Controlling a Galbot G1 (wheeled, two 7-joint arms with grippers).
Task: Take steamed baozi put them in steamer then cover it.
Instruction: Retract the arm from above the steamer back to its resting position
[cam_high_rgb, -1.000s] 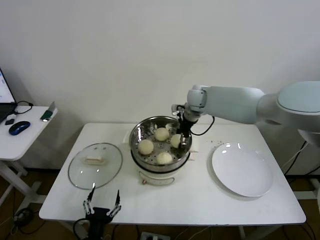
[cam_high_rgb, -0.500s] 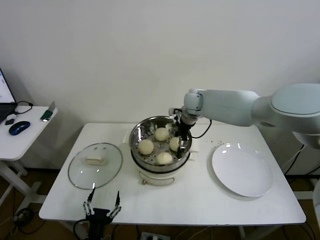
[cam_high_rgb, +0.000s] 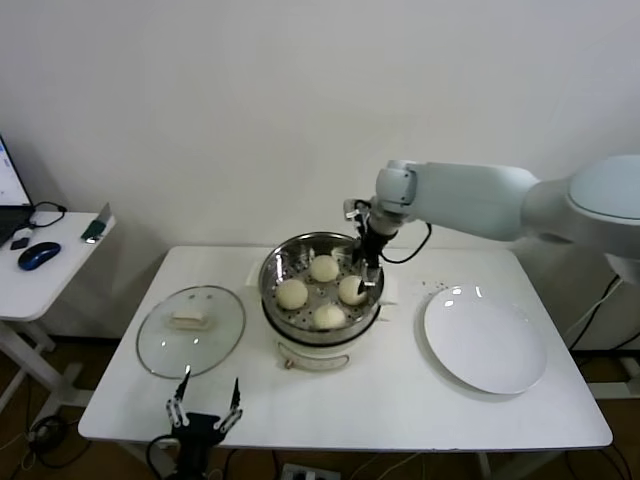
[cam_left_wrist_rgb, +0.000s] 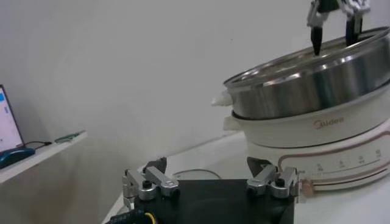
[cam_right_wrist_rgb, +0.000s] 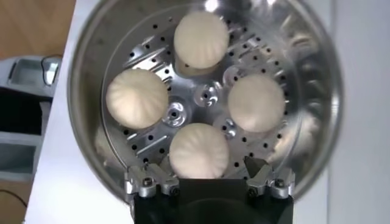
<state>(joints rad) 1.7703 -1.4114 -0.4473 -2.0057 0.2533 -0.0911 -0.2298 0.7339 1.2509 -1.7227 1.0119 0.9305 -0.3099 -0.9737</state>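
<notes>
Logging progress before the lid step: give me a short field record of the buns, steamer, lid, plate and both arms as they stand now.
buns: four round cream-white dough buns, all on the perforated tray
steamer: round shiny steel pot on white base, uncovered
lid: round clear glass lid with white handle, flat on the table to the pot's left
plate: flat white plate, bare
right gripper: over the pot's right side, jaws open, holding nothing
left gripper: at the table's near edge, jaws open
left to do: cover the pot

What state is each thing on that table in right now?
steamer: uncovered, four buns inside
steamed baozi: resting on the perforated tray
glass lid: off, flat on table
white plate: empty
right tool: open above steamer, holding nothing
left tool: open, idle at table's front edge
</notes>
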